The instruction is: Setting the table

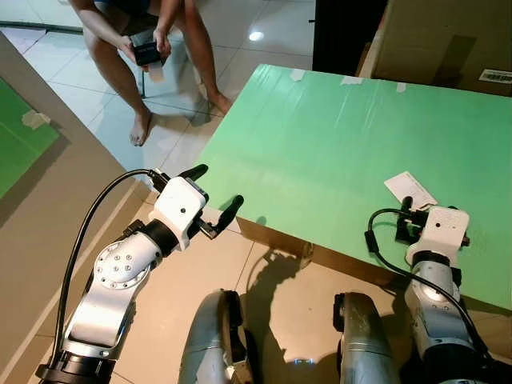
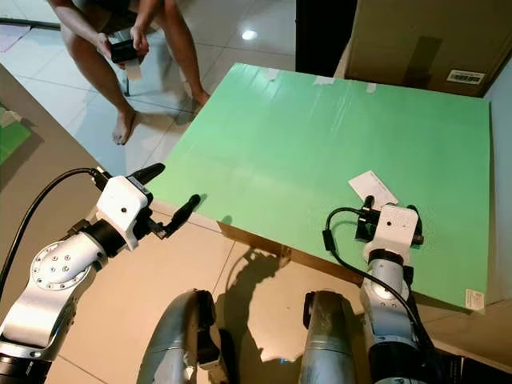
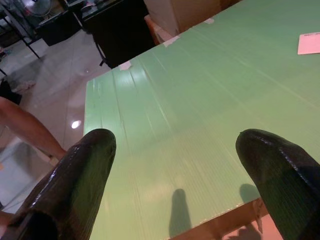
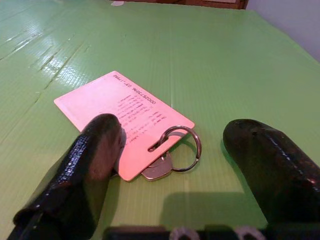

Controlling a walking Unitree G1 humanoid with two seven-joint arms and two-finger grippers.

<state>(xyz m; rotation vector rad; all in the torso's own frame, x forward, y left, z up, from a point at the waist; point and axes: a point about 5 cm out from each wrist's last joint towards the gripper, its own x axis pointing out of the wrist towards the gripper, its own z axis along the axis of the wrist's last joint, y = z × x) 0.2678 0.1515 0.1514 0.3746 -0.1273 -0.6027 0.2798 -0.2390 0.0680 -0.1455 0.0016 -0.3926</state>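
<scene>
Table (image 1: 320,136) in front of you is a wide, glossy green sheet with fine ribs running away toward its far edge. On it, near the right side, lies a pale card (image 4: 125,107) with printed lines, a metal ring (image 4: 182,145) and key at its near corner. Your right gripper (image 4: 170,150) hangs just short of it, fingers spread, empty. Your left gripper (image 1: 214,194) hovers off the table's near left corner, fingers spread, empty.

Print on the card (image 4: 122,107) is seemingly too small to read.
</scene>
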